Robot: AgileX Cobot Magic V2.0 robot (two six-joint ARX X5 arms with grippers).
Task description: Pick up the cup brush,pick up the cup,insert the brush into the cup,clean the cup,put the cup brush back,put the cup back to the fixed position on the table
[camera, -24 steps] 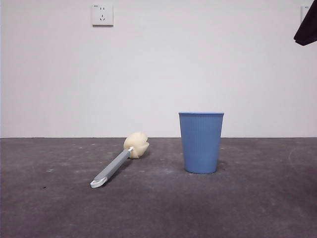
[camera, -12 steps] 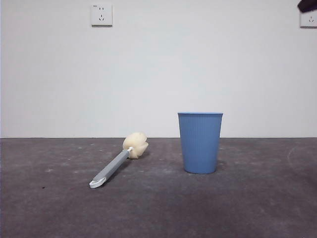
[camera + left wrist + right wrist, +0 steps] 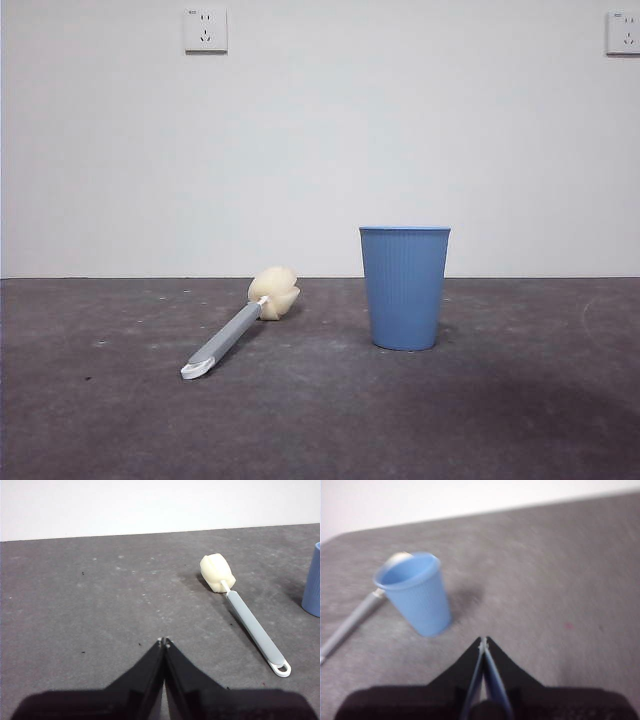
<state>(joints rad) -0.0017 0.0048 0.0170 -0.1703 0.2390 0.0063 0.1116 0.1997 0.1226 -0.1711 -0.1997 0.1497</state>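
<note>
Front view, unmarked cup (image 3: 404,288), cup brush (image 3: 240,327)

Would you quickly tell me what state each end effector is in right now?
Left end effector: closed, holding nothing, above the bare table.
Right end effector: closed, holding nothing, apart from the cup.

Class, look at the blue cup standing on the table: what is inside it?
From the right wrist view, the cup looks empty inside, though that picture is blurred and its bottom is hidden. The cup brush lies on the table, apart from it.
</note>
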